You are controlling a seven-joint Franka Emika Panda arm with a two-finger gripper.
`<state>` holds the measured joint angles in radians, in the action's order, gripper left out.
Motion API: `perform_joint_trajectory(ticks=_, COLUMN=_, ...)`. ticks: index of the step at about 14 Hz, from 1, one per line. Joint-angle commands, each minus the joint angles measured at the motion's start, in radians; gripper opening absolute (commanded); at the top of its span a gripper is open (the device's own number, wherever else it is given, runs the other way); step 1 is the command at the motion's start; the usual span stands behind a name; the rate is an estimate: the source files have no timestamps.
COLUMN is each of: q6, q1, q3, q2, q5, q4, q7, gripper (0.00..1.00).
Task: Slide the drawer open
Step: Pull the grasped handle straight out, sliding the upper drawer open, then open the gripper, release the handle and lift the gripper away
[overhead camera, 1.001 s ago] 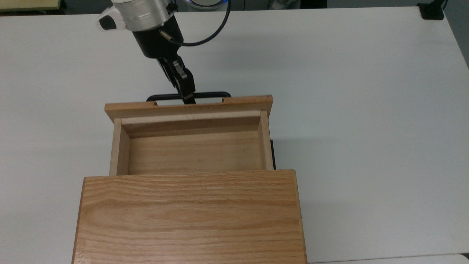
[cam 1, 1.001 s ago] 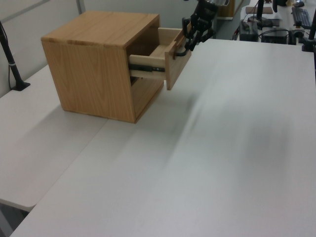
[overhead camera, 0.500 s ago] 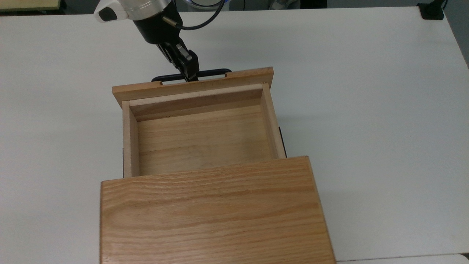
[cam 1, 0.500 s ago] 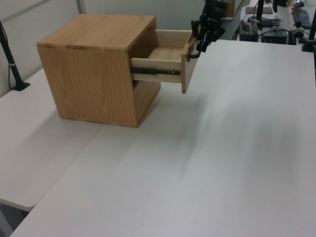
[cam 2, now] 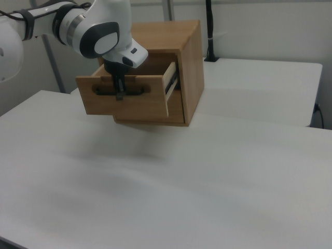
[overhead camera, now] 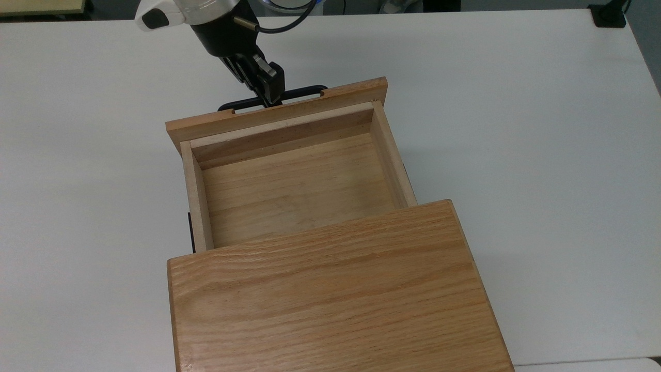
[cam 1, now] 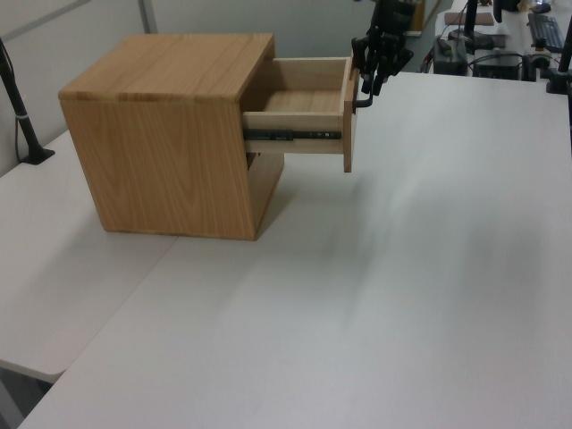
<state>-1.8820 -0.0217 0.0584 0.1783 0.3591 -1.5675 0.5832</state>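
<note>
Since a second ago, your drawer [overhead camera: 294, 175] has slid much farther out of the oak casing [overhead camera: 330, 289], and the whole casing has swung round on the white surface [overhead camera: 542, 129], so the front panel now sits skewed, its end toward the top view's right lying higher in the picture. Your pincer [overhead camera: 269, 98] has travelled with it and is clenched on the black bar handle [overhead camera: 304, 93], near the bar's middle, fingers pointing down over it.

Look at the relation that matters: the drawer lies directly behind the pincer, toward the casing, and its slide axis runs from the casing mouth out through the handle, no longer square to the surface's edges. The bar's long axis lies across that line.

In the left view the drawer [cam 1: 308, 112] hangs well clear of the casing [cam 1: 161, 134], with the dark runner exposed along its side. Judging by that, you are near the end of travel. Any further pull should follow the skewed slide axis, or the casing may drag again.
</note>
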Motion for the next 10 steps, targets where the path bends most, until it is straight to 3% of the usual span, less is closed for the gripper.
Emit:
perform_joint_trajectory(ticks=1, q6=0.050, q1=0.013, q3=-0.014, q2=-0.082, q5=0.006, q4=-0.025, q7=-0.184, gripper=1.00)
perform_joint_trajectory(ticks=6, q6=0.052, q1=-0.018, q3=-0.009, q2=-0.085, q5=0.004, q4=-0.008, q7=-0.186, gripper=1.00)
perform_joint_trajectory(ticks=10, q6=0.064, q1=-0.020, q3=-0.009, q2=-0.105, q5=-0.083, q4=-0.008, q7=-0.181, gripper=1.00)
